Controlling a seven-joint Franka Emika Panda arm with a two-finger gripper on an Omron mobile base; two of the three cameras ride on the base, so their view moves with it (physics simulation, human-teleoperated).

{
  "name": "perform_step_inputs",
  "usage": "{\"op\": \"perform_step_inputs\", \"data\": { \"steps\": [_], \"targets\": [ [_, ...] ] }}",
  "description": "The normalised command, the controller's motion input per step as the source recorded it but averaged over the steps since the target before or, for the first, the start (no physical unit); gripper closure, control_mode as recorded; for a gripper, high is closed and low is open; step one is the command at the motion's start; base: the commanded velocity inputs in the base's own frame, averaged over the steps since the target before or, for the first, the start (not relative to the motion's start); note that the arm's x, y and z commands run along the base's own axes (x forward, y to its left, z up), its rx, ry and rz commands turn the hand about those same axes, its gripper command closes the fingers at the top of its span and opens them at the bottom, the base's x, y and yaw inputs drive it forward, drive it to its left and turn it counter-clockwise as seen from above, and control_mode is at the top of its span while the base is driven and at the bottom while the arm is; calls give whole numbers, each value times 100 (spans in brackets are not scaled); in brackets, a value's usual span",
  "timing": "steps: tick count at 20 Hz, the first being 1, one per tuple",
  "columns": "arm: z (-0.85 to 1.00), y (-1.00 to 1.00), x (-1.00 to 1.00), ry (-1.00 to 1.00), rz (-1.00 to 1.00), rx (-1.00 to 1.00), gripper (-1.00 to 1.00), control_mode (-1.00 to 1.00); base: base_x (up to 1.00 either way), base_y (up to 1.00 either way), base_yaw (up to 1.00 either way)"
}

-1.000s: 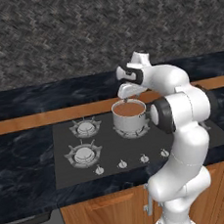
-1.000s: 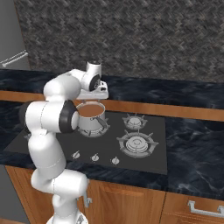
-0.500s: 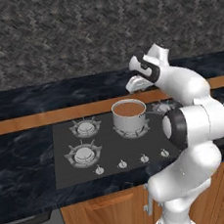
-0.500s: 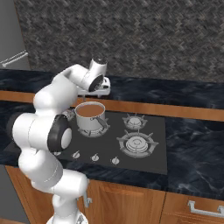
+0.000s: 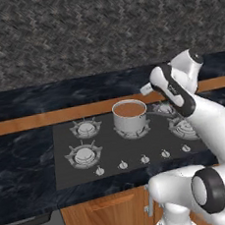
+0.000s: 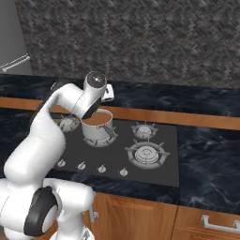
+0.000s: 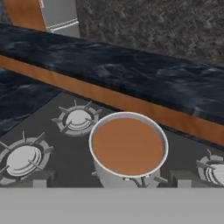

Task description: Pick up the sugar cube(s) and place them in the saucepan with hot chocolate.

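The saucepan with hot chocolate [image 5: 130,116] [image 6: 97,127] [image 7: 129,148] is a small shiny steel pot full of brown liquid, standing on a middle burner of the black cooktop [image 5: 109,154]. My gripper [image 5: 146,88] [image 6: 108,93] hangs above and in front of the pan, on my side of it. In the hand view the gripper [image 7: 111,180] looks down into the pan, and its light grey fingertips [image 7: 40,179] stand wide apart, open, with nothing between them. No sugar cube is in view.
Several gas burners [image 5: 82,155] [image 6: 146,153] surround the pan, with a row of knobs [image 5: 144,159] along the cooktop's front. Dark stone counter [image 6: 206,140] lies to both sides. A grey appliance front [image 6: 11,42] stands at the far left, below the patterned back wall.
The arm has swung its elbow out to the right in the left base view. The hand has drifted from over the pan toward the robot, and the jaws stayed open.
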Motion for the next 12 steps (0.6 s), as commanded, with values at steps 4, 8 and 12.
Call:
{"op": "perform_step_inputs", "data": {
  "steps": [4, 8, 12],
  "targets": [
    [100, 31, -78, -10, -18, -13, -100, -100, 0, 0, 0],
    [100, 32, -75, 5, -13, -16, -100, -100, 0, 0, 0],
    [57, 3, -91, 26, -8, -12, -100, -100, 0, 0, 0]
  ]
}}
